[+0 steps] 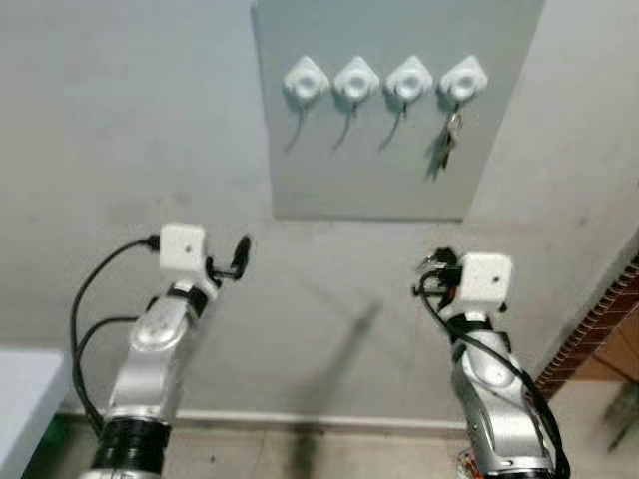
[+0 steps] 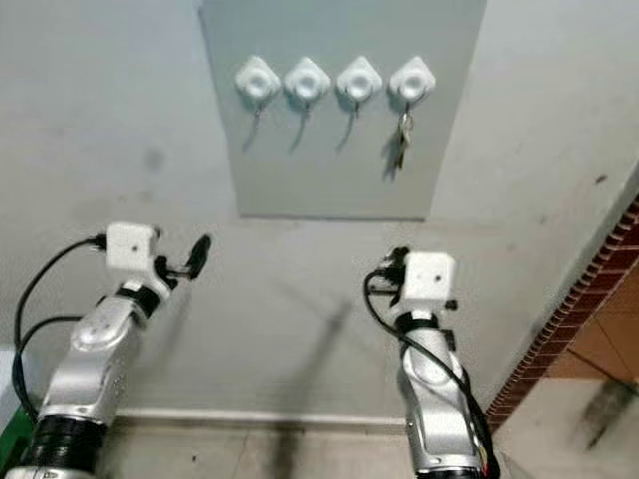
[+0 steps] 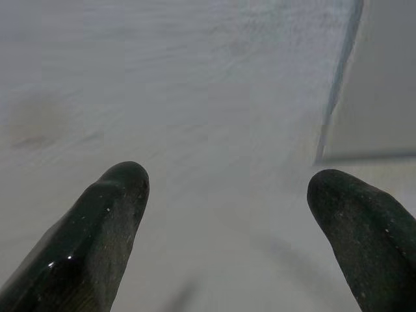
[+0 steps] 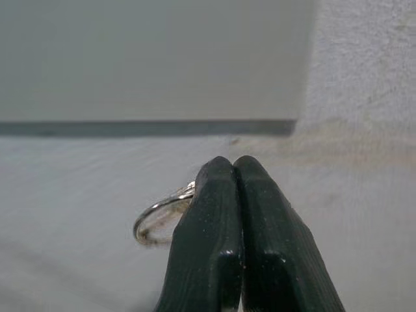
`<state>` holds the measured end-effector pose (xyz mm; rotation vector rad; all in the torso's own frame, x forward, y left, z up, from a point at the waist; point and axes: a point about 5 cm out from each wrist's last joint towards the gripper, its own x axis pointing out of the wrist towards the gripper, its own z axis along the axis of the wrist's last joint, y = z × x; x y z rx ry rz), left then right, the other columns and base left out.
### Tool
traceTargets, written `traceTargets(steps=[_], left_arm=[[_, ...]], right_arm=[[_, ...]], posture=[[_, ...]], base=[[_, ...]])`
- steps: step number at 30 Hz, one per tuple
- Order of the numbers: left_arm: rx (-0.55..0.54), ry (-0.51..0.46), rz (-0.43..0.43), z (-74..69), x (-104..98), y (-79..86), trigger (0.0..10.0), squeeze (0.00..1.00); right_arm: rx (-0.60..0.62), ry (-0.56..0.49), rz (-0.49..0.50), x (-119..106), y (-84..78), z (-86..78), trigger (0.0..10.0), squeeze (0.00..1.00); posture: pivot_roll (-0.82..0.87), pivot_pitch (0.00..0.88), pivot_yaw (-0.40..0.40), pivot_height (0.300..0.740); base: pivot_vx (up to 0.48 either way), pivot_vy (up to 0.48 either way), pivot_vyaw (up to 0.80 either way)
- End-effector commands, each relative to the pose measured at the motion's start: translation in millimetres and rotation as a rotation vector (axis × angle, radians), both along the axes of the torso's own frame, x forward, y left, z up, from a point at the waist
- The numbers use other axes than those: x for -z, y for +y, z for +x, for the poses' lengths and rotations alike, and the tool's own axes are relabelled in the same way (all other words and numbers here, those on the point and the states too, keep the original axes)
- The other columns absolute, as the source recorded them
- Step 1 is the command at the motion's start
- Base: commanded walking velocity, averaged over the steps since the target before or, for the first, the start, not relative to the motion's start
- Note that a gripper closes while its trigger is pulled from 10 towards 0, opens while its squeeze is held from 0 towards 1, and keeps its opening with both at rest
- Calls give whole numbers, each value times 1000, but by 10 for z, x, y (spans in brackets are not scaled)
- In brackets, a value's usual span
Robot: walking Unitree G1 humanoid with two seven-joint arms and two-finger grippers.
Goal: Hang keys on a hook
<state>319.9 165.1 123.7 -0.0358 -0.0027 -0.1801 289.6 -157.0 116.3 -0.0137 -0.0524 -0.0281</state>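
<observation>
Wall (image 1: 120, 150) is faced, with a grey panel (image 1: 379, 170) carrying four white hooks (image 1: 357, 80); keys (image 1: 446, 140) are already hung on the rightmost. Left gripper (image 3: 227, 195) is spread wide; right gripper (image 4: 233, 170) is pinched on a key ring (image 4: 156, 218) below the panel.

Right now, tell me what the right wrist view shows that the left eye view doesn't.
Right wrist view: up close, the right hand pinched shut on a silver key ring. Left eye view: four white hooks in a row, a bunch of keys hanging from the rightmost, and the left hand open. Both: the grey panel and the pale wall around it.
</observation>
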Motion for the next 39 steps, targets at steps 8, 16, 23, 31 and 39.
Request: traceTargets(steps=[8,16,23,31,39], left_arm=[[21,-29,-14,4,-73,-78,10000,0],[14,-31,-21,-10,-77,-70,10000,0],[18,-30,-20,-3,-77,-87,10000,0],[54,-45,-20,-38,-88,-111,10000,0],[235,-158,53,-161,-232,-335,10000,0]], right_arm=[[15,-24,-21,-54,-59,-2,10000,0],[14,-24,-23,-56,-64,-6,10000,0],[11,-27,-26,-65,-59,0,10000,0],[-10,-30,-15,-73,-41,-23,10000,0],[-180,-113,33,-217,75,-86,10000,0]], posture=[[-80,0,45,740],[-80,0,44,740],[-80,0,42,740],[-83,0,43,740],[-80,0,38,740]], base=[[0,0,0],[0,0,0],[0,0,0],[0,0,0],[0,0,0]])
